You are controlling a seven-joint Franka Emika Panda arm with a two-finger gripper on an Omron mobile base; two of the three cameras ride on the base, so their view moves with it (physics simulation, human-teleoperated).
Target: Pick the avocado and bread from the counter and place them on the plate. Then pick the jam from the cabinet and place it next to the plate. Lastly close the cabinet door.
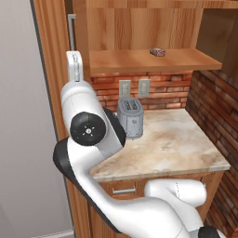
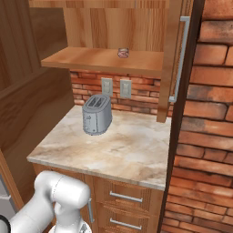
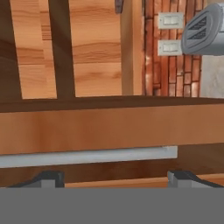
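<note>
Arm folded high at the left of the counter [image 1: 186, 139]; its hand reaches up beside the open cabinet door [image 1: 56, 69], by the door's grey bar handle [image 3: 87, 156]. Claw [image 3: 116, 178] spread wide: both fingertips sit just short of the handle, one towards each end, gripping nothing. Hand camera is rolled sideways.

Jam jar [image 2: 123, 53] stands on the cabinet shelf [image 2: 91, 59], above the counter, towards the back. Grey toaster [image 2: 96, 114] sits on the beige stone counter near the brick back wall [image 2: 136, 102], below two wall sockets [image 2: 116, 87]. Wooden drawers [image 2: 123, 200] under the counter.
</note>
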